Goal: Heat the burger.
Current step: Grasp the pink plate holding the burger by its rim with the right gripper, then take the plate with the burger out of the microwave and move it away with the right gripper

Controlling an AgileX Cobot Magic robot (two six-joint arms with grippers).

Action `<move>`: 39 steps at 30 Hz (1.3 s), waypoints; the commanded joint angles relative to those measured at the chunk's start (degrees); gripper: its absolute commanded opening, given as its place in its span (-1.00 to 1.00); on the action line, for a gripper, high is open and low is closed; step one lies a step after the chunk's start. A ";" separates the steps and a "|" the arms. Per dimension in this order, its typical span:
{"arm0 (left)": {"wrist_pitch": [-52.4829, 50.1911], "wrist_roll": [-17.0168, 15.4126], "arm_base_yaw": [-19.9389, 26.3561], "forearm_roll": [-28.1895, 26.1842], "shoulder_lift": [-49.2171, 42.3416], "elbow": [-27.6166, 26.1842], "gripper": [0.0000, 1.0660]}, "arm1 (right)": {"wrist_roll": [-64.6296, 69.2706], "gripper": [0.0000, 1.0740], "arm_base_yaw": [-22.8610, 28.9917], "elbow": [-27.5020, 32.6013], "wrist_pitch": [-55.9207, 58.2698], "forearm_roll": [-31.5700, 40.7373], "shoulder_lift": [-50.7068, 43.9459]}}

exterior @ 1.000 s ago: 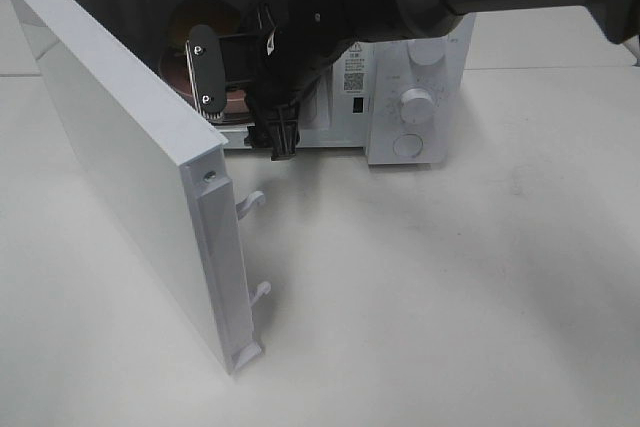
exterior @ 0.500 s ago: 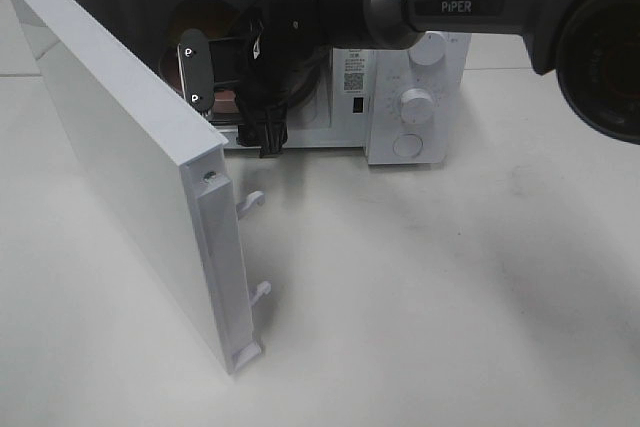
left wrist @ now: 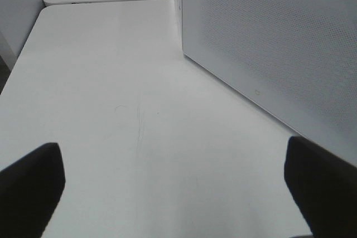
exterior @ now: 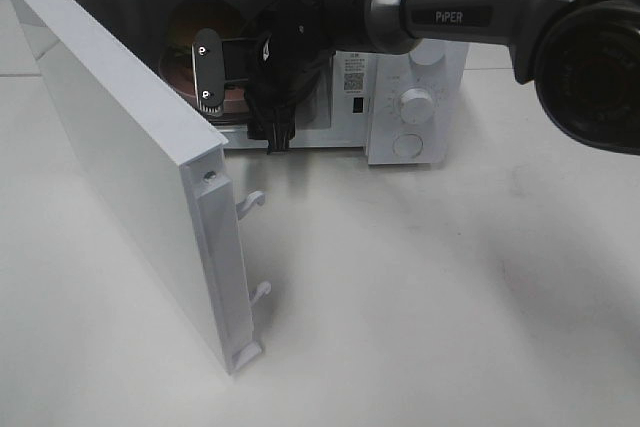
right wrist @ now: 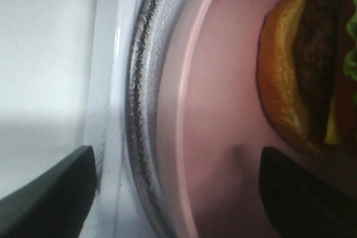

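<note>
The white microwave (exterior: pixel 415 97) stands on the table (exterior: pixel 450 277) with its door (exterior: pixel 130 157) swung wide open. Inside its cavity, on the glass turntable (right wrist: pixel 139 110), lies a pink plate (right wrist: pixel 217 126) bearing the burger (right wrist: pixel 304 65). The right gripper (right wrist: pixel 173 193) reaches into that cavity, jaws spread over the plate's rim and clasping nothing, while the left gripper (left wrist: pixel 173 188) hangs parted outside, near the door.

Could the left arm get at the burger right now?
Probably not easily. The open door stands between the left side and the oven mouth, and the right arm already fills that opening, its fingers open around the plate's rim beside the burger.
</note>
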 commanded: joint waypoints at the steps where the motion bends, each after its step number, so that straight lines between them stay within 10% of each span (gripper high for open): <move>1: 0.11 -0.06 0.00 -0.29 -1.09 0.11 0.88 | 0.17 0.20 -0.11 -1.03 0.40 0.11 0.74; 15: 0.11 -0.06 0.00 -0.29 -1.09 0.11 0.88 | -0.06 -1.00 -0.11 -1.09 0.69 0.40 1.38; 39: 0.11 -0.06 0.00 -0.29 -1.09 0.11 0.88 | -12.03 -1.00 -0.06 -0.97 9.40 6.07 -3.44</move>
